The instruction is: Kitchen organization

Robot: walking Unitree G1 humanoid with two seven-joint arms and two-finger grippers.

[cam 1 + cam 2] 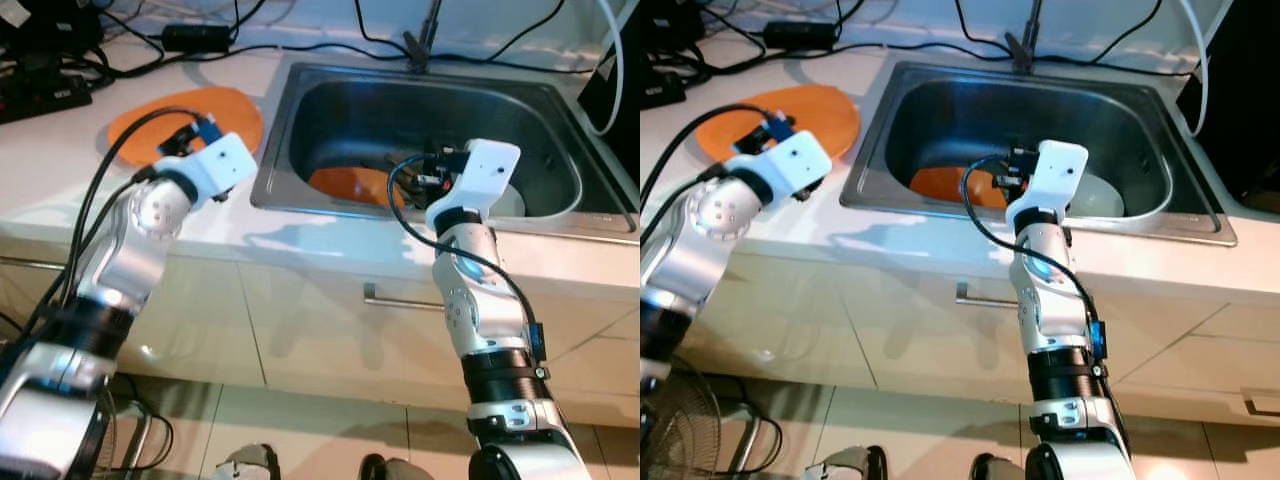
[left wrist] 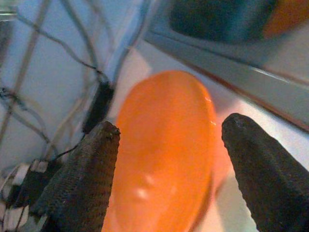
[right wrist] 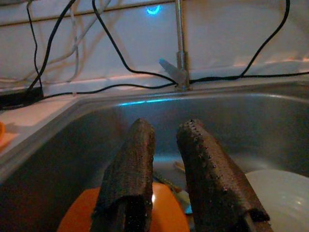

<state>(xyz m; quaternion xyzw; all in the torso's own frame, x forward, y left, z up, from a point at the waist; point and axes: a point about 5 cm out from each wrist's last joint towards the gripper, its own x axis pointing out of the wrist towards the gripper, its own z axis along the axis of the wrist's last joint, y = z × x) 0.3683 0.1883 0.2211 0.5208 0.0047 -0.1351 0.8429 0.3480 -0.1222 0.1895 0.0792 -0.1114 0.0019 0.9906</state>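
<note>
Two orange plates: one on the counter (image 1: 60,170) left of the sink (image 1: 300,85), the counter plate (image 1: 225,108), and one in the basin, the sink plate (image 1: 345,183), w/ a white dish (image 3: 277,193) beside it to the right. Left gripper (image 2: 169,169) hovers over the counter plate, fingers spread wide, holding nothing. Right gripper (image 3: 166,169) is over the sink plate, fingers nearly closed w/ a narrow gap, empty. Plates look stiff, light, prob. slick plastic; best pinched at the rim. Utensils in the basin too dim to count.
</note>
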